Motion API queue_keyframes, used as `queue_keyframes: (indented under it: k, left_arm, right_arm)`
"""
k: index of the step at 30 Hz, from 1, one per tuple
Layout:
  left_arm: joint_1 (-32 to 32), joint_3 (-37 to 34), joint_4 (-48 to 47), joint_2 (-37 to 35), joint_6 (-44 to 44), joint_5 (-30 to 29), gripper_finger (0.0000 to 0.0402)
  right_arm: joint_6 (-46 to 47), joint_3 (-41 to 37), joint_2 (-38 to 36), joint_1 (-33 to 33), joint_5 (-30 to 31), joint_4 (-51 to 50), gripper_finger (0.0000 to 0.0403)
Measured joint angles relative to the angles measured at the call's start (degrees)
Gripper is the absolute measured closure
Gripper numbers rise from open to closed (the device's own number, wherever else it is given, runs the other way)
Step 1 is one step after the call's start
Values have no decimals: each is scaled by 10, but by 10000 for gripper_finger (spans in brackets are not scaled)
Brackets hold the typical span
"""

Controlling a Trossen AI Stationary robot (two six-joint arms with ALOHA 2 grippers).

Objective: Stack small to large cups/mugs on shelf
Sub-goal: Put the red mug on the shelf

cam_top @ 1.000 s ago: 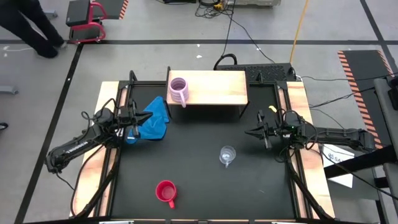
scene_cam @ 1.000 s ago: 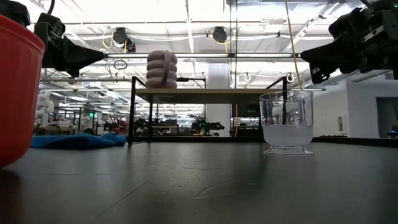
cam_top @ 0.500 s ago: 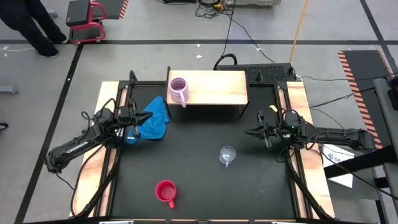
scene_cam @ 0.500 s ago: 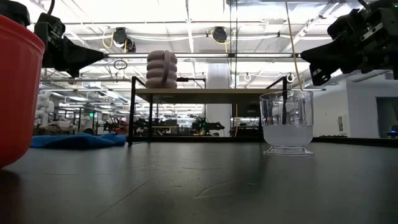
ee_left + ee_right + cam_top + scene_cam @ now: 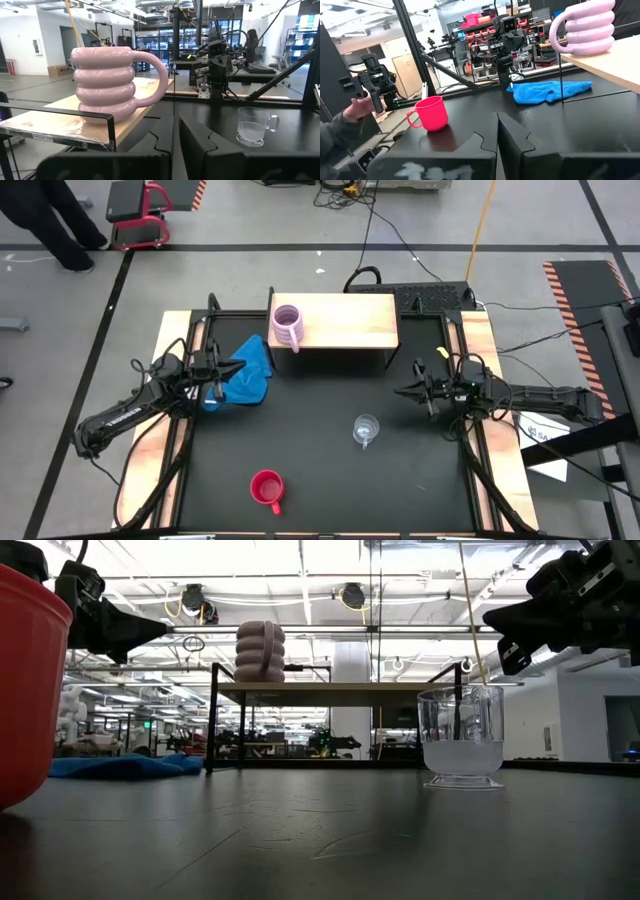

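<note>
The ribbed lilac-pink mug (image 5: 287, 327) stands upright on its base at the left end of the light-wood shelf (image 5: 350, 322). It is also in the left wrist view (image 5: 107, 82). The clear glass cup (image 5: 366, 428) stands on the black table right of centre. Near the front edge stands the red mug (image 5: 267, 488). My left gripper (image 5: 238, 366) hovers shut at the table's left side, over a blue cloth. At the right side my right gripper (image 5: 400, 391) hovers shut, pointing level toward the table's middle. Neither touches a cup.
A crumpled blue cloth (image 5: 250, 370) lies left of the shelf. Pale wooden rails (image 5: 490, 360) run along both table sides. The shelf top right of the lilac mug is bare. A person's hand with a controller (image 5: 367, 100) shows beyond the table.
My right gripper has rolled a little about the line it points along and stays where it was, still shut. The cups and my left arm have kept still.
</note>
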Motion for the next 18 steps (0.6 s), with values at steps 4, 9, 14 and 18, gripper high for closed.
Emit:
queue_keyframes:
  k: [4,9,14,18]
  left_arm:
    - [0,0,0,0,0,0,371]
    - [0,0,10,0,0,0,371]
    - [0,0,11,0,-41,6,371]
    - [0,0,13,0,-132,8,371]
  right_arm:
    - [-1,0,0,0,0,0,403]
    - [4,0,0,0,0,0,403]
    - [-5,0,0,0,0,-6,403]
    - [-42,-10,6,0,1,-4,403]
